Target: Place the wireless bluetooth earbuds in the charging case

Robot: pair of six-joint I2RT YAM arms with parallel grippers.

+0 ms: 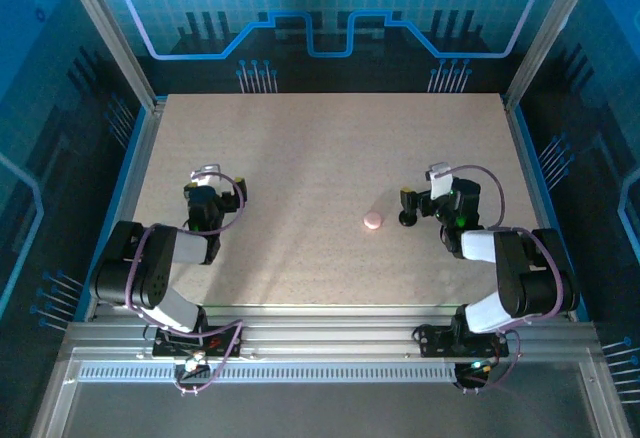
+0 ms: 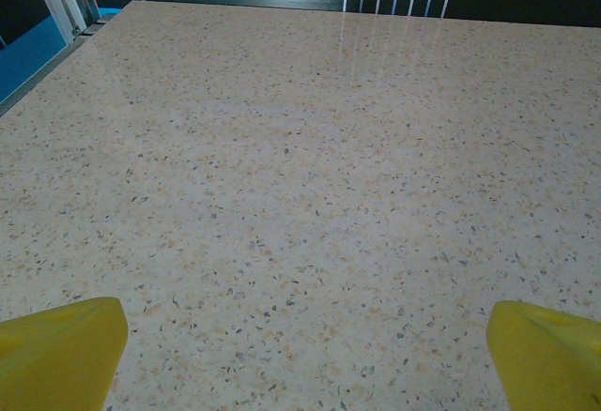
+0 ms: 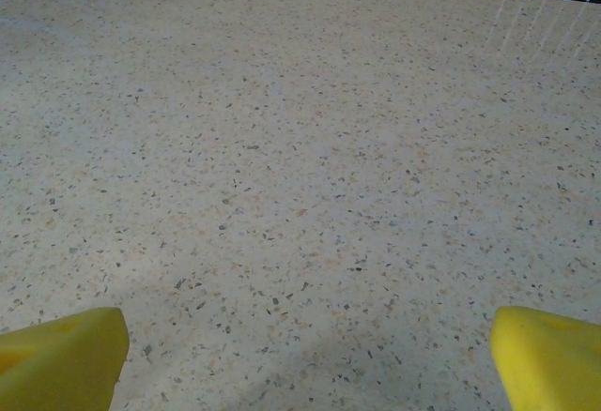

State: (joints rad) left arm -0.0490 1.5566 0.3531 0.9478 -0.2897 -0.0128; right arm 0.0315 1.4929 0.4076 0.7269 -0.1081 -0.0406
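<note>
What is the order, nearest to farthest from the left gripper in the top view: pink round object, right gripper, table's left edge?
1. table's left edge, just to its left.
2. pink round object, mid-table, to its right.
3. right gripper, far right.

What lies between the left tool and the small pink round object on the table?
Nothing: the top view shows only bare speckled tabletop between the left tool and the pink object.

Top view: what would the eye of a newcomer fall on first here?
A small pink round piece lies on the speckled table, right of centre, close to the right arm. In the wrist views, the left gripper and right gripper stand wide open above the tabletop.
</note>
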